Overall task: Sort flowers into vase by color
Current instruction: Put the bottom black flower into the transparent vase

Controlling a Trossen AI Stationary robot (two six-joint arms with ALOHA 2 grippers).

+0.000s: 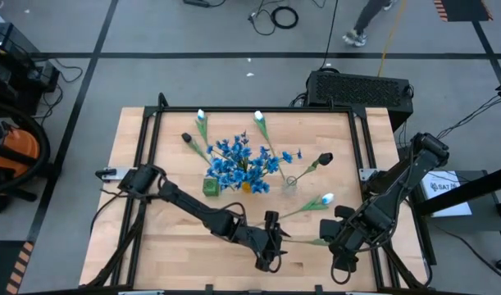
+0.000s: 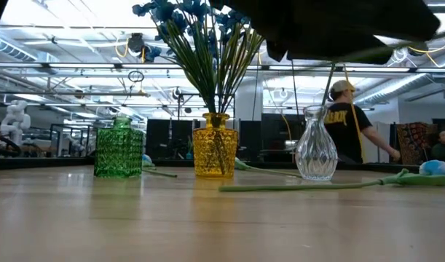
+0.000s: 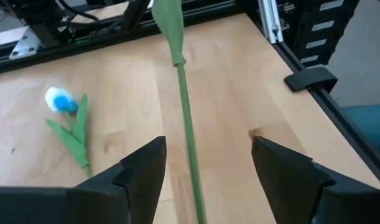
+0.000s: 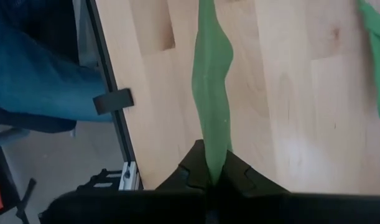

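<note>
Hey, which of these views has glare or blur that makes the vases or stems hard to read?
Low view: bright ceiling lights behind the clear glass vase wash it out, and a dark arm overhead is blurred. Left wrist view: the open left gripper is soft, the thin green stem readable. High view: evenly lit.

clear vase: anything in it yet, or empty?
Not empty. In the low view a single thin stem rises from the clear vase; in the high view a dark-budded flower leans out of it.
</note>
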